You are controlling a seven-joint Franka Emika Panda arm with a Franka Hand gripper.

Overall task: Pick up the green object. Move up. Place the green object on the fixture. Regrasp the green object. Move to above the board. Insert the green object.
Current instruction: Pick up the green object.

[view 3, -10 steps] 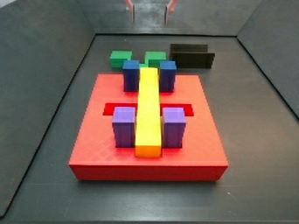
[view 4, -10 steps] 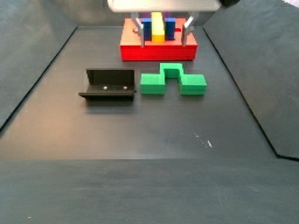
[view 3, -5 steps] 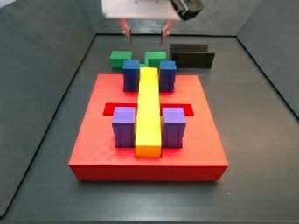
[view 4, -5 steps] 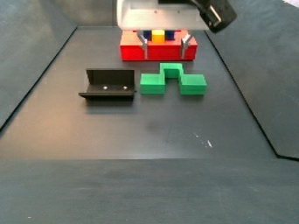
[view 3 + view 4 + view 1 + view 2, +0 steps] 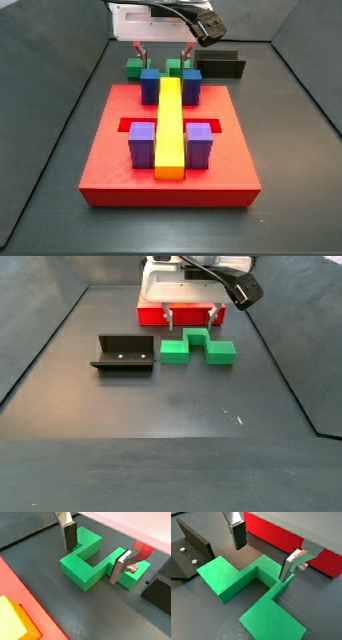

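Two fingers of the gripper stand wide open, straddling the green object, empty.

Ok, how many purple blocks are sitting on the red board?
2: one purple block left of the yellow bar, one right of it. The gripper hangs over the green piece.

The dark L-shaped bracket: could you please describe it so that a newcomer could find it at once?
Start at the big red board at the far end of the dark floor. In front of it lies the green stepped block, under the open gripper. Beside that block stands the fixture, the only black piece: an upright plate on a flat base.
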